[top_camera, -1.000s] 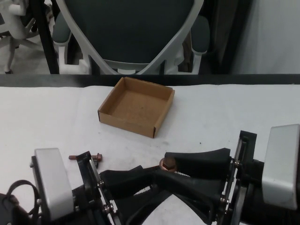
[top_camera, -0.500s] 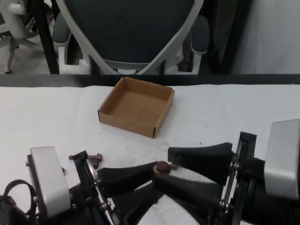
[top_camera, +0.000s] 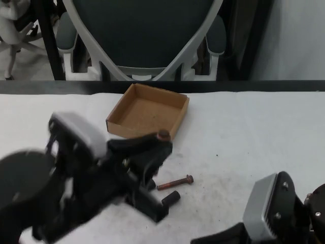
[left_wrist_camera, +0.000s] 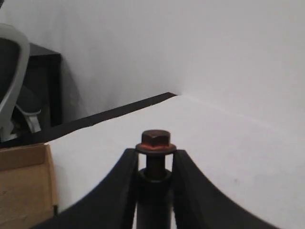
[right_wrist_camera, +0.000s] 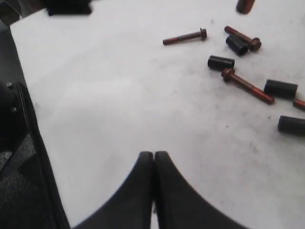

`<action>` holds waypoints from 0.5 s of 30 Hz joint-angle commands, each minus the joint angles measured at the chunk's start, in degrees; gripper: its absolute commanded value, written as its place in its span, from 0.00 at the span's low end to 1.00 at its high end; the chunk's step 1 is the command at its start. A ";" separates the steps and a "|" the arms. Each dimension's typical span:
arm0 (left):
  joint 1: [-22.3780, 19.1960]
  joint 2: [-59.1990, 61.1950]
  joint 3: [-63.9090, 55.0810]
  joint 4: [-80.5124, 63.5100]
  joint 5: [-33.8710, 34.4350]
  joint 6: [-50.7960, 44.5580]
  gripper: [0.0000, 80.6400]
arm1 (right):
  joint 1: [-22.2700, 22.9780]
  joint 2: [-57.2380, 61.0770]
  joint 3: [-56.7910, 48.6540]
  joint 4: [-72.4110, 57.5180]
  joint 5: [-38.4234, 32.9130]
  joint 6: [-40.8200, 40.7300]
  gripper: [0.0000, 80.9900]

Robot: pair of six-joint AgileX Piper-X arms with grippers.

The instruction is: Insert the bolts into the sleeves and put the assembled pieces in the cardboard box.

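Observation:
My left gripper (left_wrist_camera: 155, 160) is shut on a black sleeve with a copper bolt (left_wrist_camera: 155, 140) standing in it, head up. In the high view this assembled piece (top_camera: 163, 135) hangs above the bench, just off the near right corner of the cardboard box (top_camera: 147, 118). My right gripper (right_wrist_camera: 154, 156) sits low over the white bench with its fingers pressed together and nothing between them. Beyond it lie loose bolts (right_wrist_camera: 185, 36) (right_wrist_camera: 247, 85) and black sleeves (right_wrist_camera: 220, 62) (right_wrist_camera: 280, 88). One bolt (top_camera: 175, 182) and one sleeve (top_camera: 171, 197) lie beside the left arm.
The right arm's grey housing (top_camera: 269, 211) sits at the near right corner of the bench. A chair (top_camera: 139, 35) stands behind the bench's dark far edge. White bench surface (top_camera: 254, 132) stretches to the right of the box.
The two grippers met on the bolt and sleeve near the front. The left arm has since swung toward the box with the piece; the right gripper let go and drew back.

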 commanded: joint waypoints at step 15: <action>10.57 14.78 -36.07 46.79 -4.75 -2.21 0.01 | -0.19 -0.18 -0.30 5.33 -0.86 -3.42 0.00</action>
